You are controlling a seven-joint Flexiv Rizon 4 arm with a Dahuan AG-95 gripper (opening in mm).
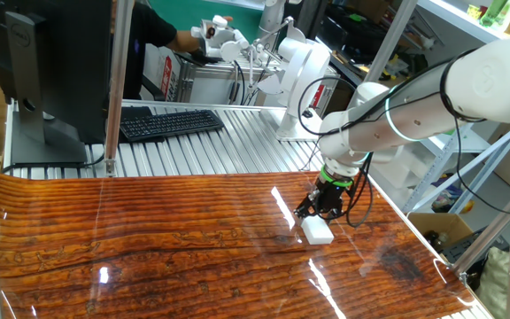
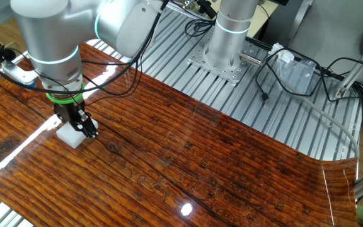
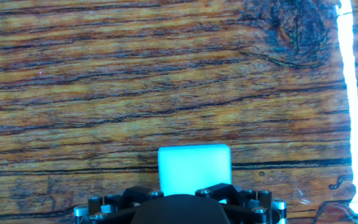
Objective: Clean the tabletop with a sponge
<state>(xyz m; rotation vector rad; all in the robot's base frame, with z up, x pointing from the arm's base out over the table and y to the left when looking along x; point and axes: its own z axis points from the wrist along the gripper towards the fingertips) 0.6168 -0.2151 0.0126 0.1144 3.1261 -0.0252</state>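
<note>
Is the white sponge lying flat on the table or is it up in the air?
Lying flat. The sponge sits on the tabletop, its underside against the wood in both fixed views.

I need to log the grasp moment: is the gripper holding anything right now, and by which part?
Nothing held: the gripper stands open just above the sponge lying on the tabletop.

Apart from the DELL logo on the black monitor, no readable text, label, brand, number or sign can be made out on anything shown in these views.
</note>
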